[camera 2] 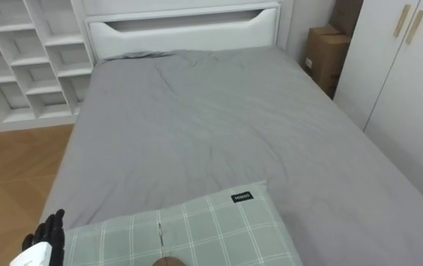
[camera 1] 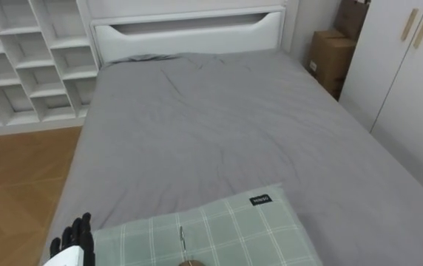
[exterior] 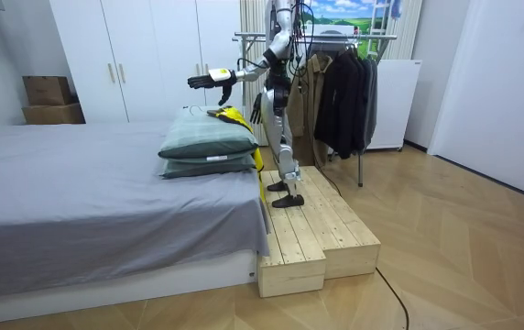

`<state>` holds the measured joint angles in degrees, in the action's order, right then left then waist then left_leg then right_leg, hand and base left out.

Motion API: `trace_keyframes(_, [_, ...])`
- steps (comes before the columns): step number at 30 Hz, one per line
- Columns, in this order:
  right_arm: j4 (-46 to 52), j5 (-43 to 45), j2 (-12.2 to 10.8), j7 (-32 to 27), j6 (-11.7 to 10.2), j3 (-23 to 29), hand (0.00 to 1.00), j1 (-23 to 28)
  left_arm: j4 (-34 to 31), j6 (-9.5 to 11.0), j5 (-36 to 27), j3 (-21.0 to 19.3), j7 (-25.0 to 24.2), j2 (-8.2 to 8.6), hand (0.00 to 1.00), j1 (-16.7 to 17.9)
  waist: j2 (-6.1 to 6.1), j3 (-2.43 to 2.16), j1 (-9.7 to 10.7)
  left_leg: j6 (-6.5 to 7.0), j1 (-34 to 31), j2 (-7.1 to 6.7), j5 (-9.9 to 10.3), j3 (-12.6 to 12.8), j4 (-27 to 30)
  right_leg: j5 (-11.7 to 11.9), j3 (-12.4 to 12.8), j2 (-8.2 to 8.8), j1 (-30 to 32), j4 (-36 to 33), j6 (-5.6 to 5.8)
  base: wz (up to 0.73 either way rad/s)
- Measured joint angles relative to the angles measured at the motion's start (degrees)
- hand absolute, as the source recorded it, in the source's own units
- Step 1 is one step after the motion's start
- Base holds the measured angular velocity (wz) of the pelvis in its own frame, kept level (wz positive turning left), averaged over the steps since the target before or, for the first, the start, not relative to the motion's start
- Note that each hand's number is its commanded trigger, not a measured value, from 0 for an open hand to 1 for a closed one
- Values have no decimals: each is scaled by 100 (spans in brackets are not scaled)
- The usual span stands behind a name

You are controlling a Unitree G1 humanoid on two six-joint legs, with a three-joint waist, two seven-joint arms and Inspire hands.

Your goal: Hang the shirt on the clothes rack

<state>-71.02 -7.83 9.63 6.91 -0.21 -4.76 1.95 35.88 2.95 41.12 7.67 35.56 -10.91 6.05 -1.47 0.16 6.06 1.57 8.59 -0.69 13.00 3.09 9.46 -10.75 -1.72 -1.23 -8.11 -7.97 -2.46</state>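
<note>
With its left hand [camera 1: 73, 241] spread flat and empty beside the pillow's [camera 1: 226, 225] left edge, the robot should bring it down to the hanger hook [camera 1: 182, 236] of the yellow garment [exterior: 234, 117] lying on that pillow at the bed's [camera 1: 219, 125] foot end, and grip the hook, not cloth.

Sheet [camera 1: 219, 125] plain grey; pillow [camera 1: 219, 229] pale green, white check; shelving [camera 1: 19, 66] white; cloth [exterior: 233, 116] yellow.
</note>
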Motion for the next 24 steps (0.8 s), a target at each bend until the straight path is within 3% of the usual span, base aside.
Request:
trace_keyframes(10, [-28, 190, -23, -96, -59, 3, 0, -75, 0, -2, 0, 184, -150, 4, 0, -144, -6, 1, 43, 3, -51, 4, -2, 110, 3, 0, 81, 2, 66, 14, 0, -3])
trace_keyframes(14, [-28, 190, -35, -85, -97, 42, 0, -82, 0, -5, 12, 209, -232, 5, 0, -234, -10, -2, 159, 3, -93, 4, -2, 115, 2, 10, 84, 4, 116, 0, 11, 0])
trace_keyframes(19, [-17, 165, -44, -90, -99, 38, 0, -68, 1, -19, 470, 222, -264, 6, 0, -242, -1, 0, 169, 3, -94, 9, -2, 134, -6, 24, 147, 0, 116, -8, 14, -1])
trace_keyframes(24, [-16, 198, -43, -62, -99, 38, 0, -68, 30, -94, 490, 239, -388, 6, 0, -238, 30, 2, 156, 3, -76, 4, -2, 151, -11, 32, 155, -2, 114, -12, 24, 0])
